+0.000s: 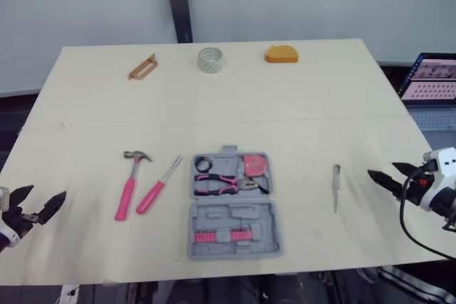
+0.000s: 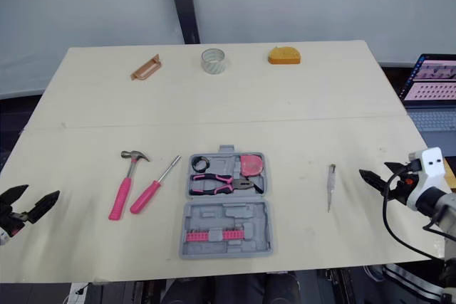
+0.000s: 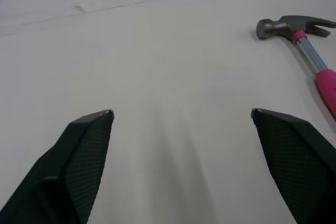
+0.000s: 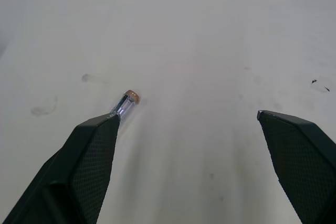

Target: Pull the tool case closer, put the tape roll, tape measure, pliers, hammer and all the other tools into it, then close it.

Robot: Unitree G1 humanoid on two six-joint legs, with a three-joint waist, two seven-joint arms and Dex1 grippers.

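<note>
1. Table: pale top, with tools spread from the near edge to the far edge.
2. Tool case: lies open and flat at near-centre, between the two arms. Pliers and a pink round tape measure sit in the far half, and a bit strip sits in the near half. It looks close enough already, so I judge the step in hand is loading loose tools.
3. Hammer: left of the case and apart from it. Long axis runs near-to-far, with the head at the far end and the pink handle end towards the robot.
4. Left gripper: at the near-left edge, fingers spread wide, nothing held. The hammer lies ahead and to its right, and this arm is clearly the nearer one. It likely needs to shift right and forward to straddle the handle.
5. Right gripper: at the right edge, also spread wide and empty.
6. Screwdriver: pink grip, slanted, between hammer and case.
7. Tape roll: at the far edge, flanked by a brown handle piece and an orange item. All three are well apart from both grippers.
8. Tester pen: right of the case, axis near-to-far, between the case and the right gripper. In the right wrist view its end shows just beside one finger.
</note>
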